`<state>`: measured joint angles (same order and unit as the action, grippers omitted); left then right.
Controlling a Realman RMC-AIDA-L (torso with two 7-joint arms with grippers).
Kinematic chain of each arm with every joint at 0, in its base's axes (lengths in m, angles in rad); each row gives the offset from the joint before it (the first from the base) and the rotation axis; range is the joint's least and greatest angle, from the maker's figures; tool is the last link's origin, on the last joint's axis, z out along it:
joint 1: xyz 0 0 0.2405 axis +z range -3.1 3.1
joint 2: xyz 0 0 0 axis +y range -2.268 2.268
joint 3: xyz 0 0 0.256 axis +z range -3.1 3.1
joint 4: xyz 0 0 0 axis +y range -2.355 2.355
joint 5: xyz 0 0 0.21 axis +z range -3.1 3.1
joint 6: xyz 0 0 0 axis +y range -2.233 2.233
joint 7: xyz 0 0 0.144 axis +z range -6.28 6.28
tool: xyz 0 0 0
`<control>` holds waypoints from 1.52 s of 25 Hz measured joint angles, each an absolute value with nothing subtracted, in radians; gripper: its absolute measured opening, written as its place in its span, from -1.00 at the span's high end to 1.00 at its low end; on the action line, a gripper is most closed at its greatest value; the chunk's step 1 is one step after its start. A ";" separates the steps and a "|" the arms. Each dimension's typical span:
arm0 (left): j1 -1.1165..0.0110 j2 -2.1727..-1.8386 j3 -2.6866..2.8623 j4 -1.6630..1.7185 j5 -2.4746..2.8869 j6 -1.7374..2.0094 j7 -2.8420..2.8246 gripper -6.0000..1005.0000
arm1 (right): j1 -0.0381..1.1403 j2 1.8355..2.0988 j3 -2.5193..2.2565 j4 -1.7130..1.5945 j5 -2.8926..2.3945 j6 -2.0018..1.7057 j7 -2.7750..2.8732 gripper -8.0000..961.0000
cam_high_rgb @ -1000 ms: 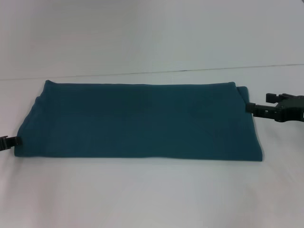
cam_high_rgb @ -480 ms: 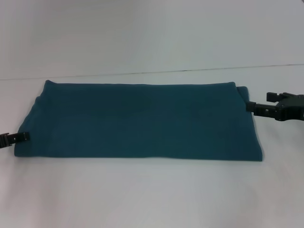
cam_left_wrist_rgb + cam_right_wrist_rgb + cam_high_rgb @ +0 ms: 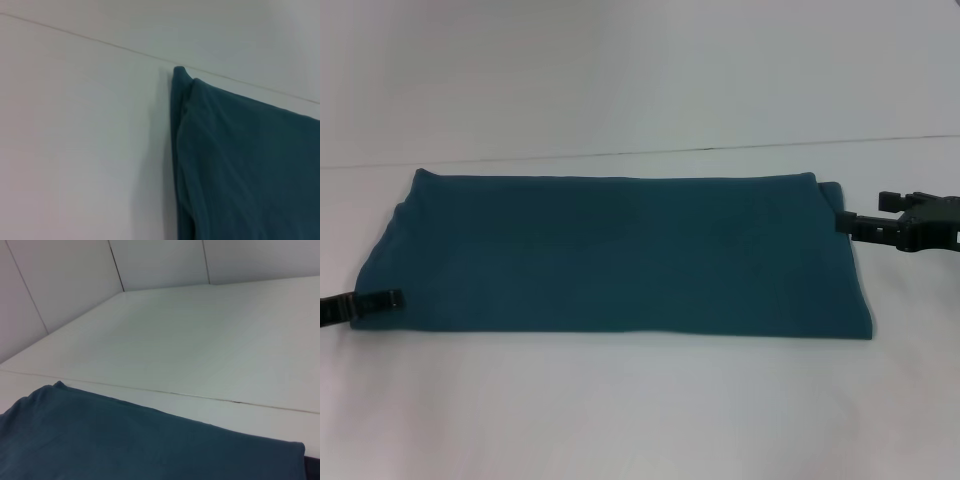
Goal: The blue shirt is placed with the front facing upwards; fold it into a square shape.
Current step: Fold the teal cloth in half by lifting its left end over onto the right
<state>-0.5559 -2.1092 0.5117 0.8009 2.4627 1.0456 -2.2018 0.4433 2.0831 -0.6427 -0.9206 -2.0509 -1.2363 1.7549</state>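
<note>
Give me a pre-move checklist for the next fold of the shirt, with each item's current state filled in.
1. The blue shirt lies flat as a wide band on the table: ok.
2. Left gripper reaches over the shirt's left near edge: ok.
3. Right gripper is at the right far corner: ok.
4. Either gripper actually pinching cloth: no.
5. Both grippers at matching heights on their edges: not ok, left sits nearer, right farther.
6. Square shape reached: not ok.

Both arms run off the head view's edges — the blue shirt [image 3: 610,255] shows no lettering.
</note>
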 joint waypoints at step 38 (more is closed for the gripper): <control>-0.561 -2.114 0.549 0.788 2.477 1.018 -2.195 0.92 | 0.441 2.083 -0.644 -0.922 -2.051 -1.228 1.765 -0.91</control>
